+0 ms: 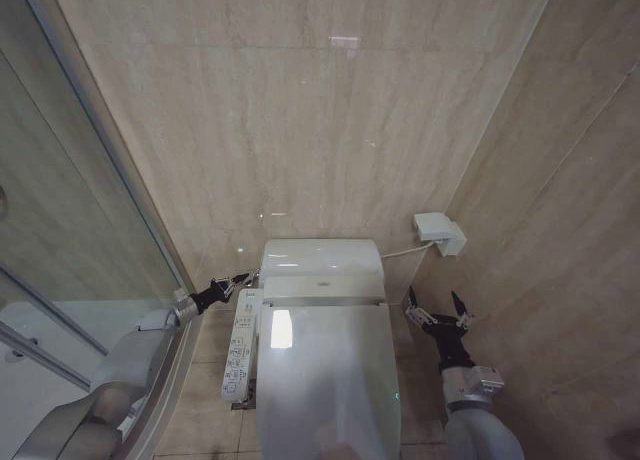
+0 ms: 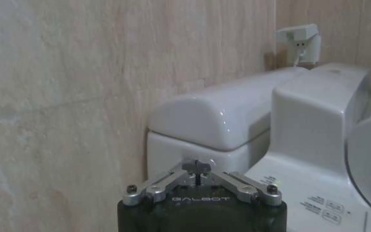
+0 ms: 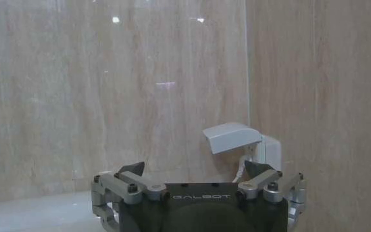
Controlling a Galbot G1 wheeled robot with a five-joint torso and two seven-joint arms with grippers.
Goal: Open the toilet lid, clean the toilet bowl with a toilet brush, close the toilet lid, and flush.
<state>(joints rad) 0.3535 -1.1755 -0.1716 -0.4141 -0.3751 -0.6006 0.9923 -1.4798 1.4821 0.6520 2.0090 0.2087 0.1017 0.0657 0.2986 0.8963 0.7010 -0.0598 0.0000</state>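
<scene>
Toilet lid (image 1: 325,380) is lying shut over the toilet bowl (image 1: 262,400), directly below the head camera. Left gripper (image 1: 240,280) is reaching from the left toward the tank's (image 2: 221,121) near corner, jaws pinched narrow, holding nothing. Right gripper (image 1: 436,306) is hovering beside the bowl's right flank, fingers spread wide, pointing at the wall socket (image 3: 240,145).

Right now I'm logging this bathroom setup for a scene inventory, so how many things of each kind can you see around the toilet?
Toilet lid, closed: 1
Tank: 1
Button panel: 1
Wall outlet box: 1
Grippers, left gripper shut at the tank's corner, right gripper open beside the toilet: 2
Total: 6
</scene>
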